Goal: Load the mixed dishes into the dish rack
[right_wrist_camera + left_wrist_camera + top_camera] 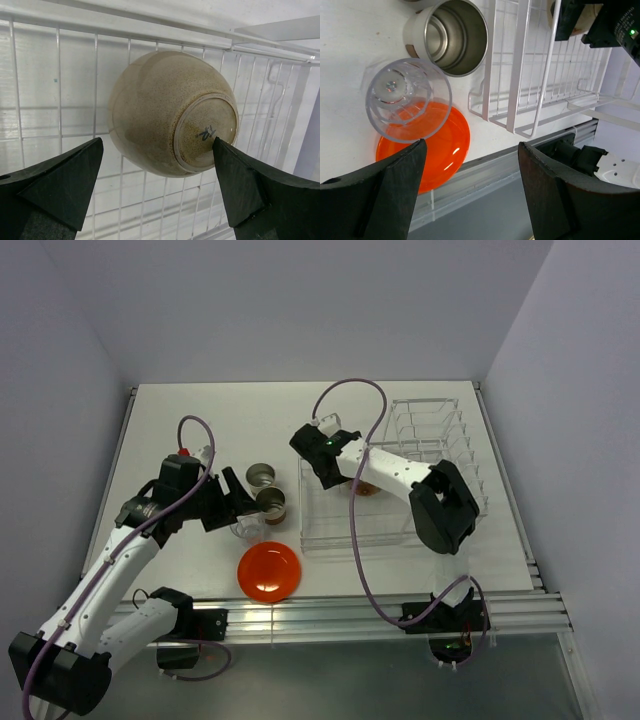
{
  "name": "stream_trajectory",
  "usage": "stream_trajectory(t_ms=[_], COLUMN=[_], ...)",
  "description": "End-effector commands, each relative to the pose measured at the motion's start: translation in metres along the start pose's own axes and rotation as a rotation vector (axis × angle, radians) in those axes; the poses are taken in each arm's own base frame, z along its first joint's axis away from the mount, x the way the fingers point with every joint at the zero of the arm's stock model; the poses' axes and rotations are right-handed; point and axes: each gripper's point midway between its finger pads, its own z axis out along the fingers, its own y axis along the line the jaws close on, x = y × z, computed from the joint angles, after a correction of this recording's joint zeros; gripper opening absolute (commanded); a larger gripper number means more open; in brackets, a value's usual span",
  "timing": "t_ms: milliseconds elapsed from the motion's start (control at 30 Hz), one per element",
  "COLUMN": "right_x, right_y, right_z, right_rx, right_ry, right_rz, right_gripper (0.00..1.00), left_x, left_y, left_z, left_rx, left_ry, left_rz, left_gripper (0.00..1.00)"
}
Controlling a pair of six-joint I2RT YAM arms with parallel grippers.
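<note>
Found the left gripper (471, 147) spread wide at the bottom of the left wrist frame, with nothing held between its fingers. Saw the clear glass (407, 100) standing upright on the white table (345, 65) at the upper left of that frame, above the left finger. Noted the orange-red plate (454, 140) lying flat beside it by the table's edge; could not tell whether glass and plate touched. Spotted a brown cup (452, 37) mouth up at top centre, metal-lined inside, just left of the dish rack (520, 75). Picked out the second cup (262, 475) in the top view, just above and left of the first, also outside the rack.

Found the right gripper (157, 145) likewise opened wide and holding nothing, its fingers at the bottom corners of the right wrist frame. Saw the beige bowl (165, 115) mid-frame between them, turned over and tilted with its foot ring toward the camera, resting on the wire floor of the rack's flat basket part. Could not tell whether the right finger touched the bowl's rim.
</note>
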Motion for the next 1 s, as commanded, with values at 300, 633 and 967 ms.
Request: stream_trajectory(t_ms=[300,633,967], right_x=[-0.022,-0.036,-0.031], right_y=[0.000,-0.021,-0.066], right_z=[-0.060,-0.130,-0.234], right_rx=[-0.184,-0.272,-0.425], right_ry=[-0.103,-0.217,-0.395], right_rz=[0.173,0.250,0.367], right_gripper=[0.96,0.95,0.94], left_x=[-0.026,-0.026,-0.014], left_y=[0.051,0.082,0.093], left_z=[-0.004,0.011,0.040], left_rx=[-0.306,-0.482,-0.494], left_ry=[-0.116,-0.082,0.000], left_rz=[0.017,-0.027,-0.061], left_gripper=[0.78,0.70,0.64])
